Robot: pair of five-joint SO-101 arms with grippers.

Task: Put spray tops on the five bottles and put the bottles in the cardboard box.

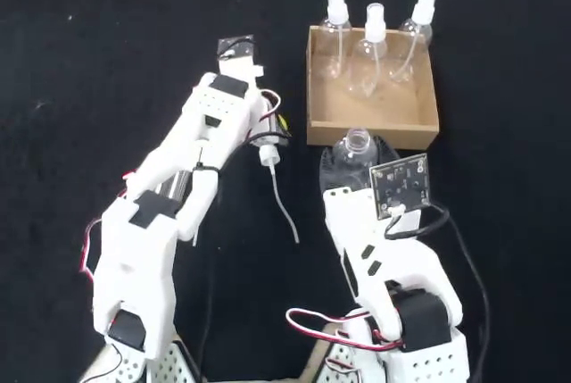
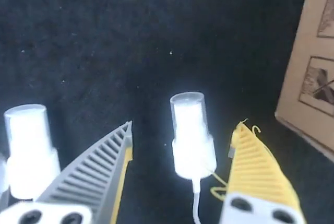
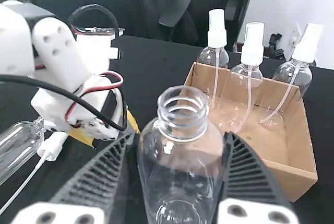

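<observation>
Bottle (image 3: 180, 117), open-necked, upright in right end effector (image 3: 180, 136)

The left arm stretched forward, its gripper (image 2: 185, 127) angled downward with jaws spread apart. The right gripper (image 3: 180, 138) clamped an uncapped bottle (image 3: 180, 112) upright.

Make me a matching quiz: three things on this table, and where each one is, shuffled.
Things:
1. uncapped bottle
2. loose spray top
3. three capped bottles

Places:
A. inside the cardboard box
B. between the open fingers of the left gripper
C. held by the right gripper

Pairs: 1-C, 2-B, 3-A.
</observation>
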